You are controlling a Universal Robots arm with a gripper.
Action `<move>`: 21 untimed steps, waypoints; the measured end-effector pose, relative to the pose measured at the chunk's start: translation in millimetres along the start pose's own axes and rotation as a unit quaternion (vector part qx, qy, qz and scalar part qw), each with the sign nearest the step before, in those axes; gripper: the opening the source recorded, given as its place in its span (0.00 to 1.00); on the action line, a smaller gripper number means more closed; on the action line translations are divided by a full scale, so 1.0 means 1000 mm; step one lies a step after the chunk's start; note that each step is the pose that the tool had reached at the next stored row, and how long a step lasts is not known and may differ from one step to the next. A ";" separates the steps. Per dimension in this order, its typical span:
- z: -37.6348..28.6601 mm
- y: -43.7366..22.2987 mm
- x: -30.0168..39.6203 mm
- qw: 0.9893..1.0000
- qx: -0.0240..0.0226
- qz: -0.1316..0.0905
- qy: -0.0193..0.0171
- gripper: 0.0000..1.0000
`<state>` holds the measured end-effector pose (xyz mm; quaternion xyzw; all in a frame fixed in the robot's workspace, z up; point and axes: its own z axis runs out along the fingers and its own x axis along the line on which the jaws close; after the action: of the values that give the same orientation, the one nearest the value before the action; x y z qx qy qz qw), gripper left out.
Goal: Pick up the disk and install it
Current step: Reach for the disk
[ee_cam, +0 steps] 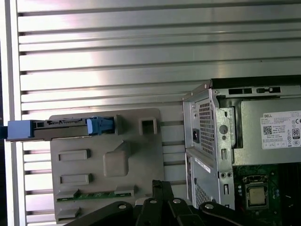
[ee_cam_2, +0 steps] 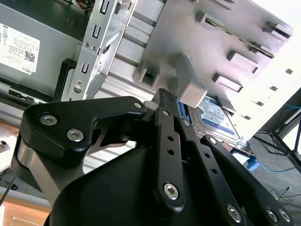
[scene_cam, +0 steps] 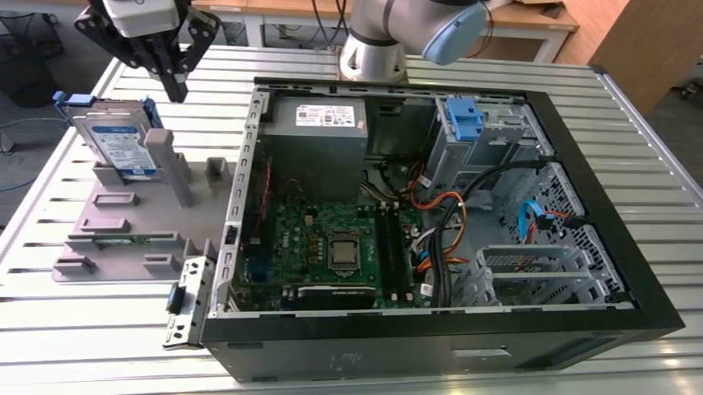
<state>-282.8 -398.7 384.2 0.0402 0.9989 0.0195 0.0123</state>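
Claw [scene_cam: 176,87] hangs above the disk [scene_cam: 118,140], near its top edge and apart from it. Fingers are drawn together on nothing.

Disk stands on edge in a slot of the grey moulded fixture [scene_cam: 132,234]. It is on the slatted aluminium bench [scene_cam: 66,329], to the exterior view's left of the open computer case [scene_cam: 439,333].

Risks, as judged:
- Disk is thin and tall on its edge, so fingers arriving closed would strike the rim and tip it instead of straddling it.
- Blue carrier [ee_cam: 99,125] is plastic and probably flexes, so a grip on the frame alone could twist or slip.
- Fixture post [scene_cam: 170,156] stands just beside the disk and crowds one finger.
- Loose cables [scene_cam: 456,206] inside the case could snag the disk.

Materials:
- Drive face is smooth silver-grey metal with a glossy white-and-blue label.
- Fixture is matte and blocky.
- Bench is ribbed and reflective.
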 end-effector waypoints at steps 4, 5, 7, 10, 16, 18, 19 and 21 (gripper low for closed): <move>0.0005 -0.0002 0.0026 1.000 0.000 0.000 0.000 0.11; 0.0005 -0.0003 0.0031 1.000 0.000 0.000 0.000 0.11; 0.0008 -0.0004 0.0048 1.000 0.000 0.000 0.000 0.11; 0.0010 -0.0005 0.0063 1.000 0.000 0.000 0.000 0.11; 0.0012 -0.0007 0.0078 1.000 0.000 0.000 0.000 0.11; 0.0015 -0.0008 0.0093 1.000 0.000 0.000 0.000 0.11; 0.0017 -0.0008 0.0099 1.000 0.000 0.000 0.000 0.11; 0.0018 -0.0009 0.0106 1.000 0.000 0.000 0.000 0.11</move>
<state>-293.4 -398.7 382.1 0.0402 0.9989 0.0195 0.0123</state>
